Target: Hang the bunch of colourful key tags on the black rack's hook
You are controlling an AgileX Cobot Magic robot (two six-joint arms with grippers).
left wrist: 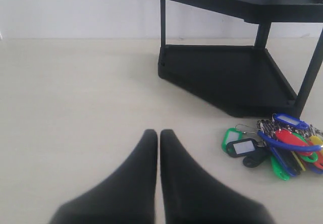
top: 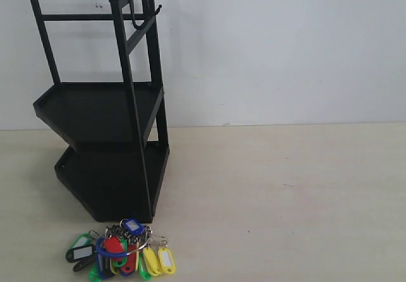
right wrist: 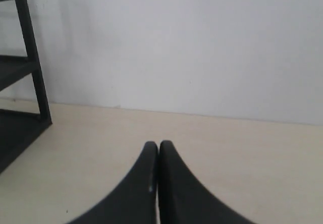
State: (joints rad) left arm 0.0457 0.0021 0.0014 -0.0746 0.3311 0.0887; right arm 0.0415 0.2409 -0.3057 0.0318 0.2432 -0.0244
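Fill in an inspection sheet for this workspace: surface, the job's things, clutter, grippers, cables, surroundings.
Surface: pale, smooth table.
Job's things: key tag bunch lies on the table just in front of the black rack; nothing hangs on the hook at the rack's top.
Clutter: nothing seen.
Grippers: left gripper shut, empty, apart from the bunch; right gripper shut, empty.
Cables: nothing seen.
Surroundings: plain white wall behind.

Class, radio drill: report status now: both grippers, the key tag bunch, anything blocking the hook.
Left gripper shut, empty; right gripper shut, empty. Key tag bunch on table at foot of black rack. Hook bare, nothing in the way.
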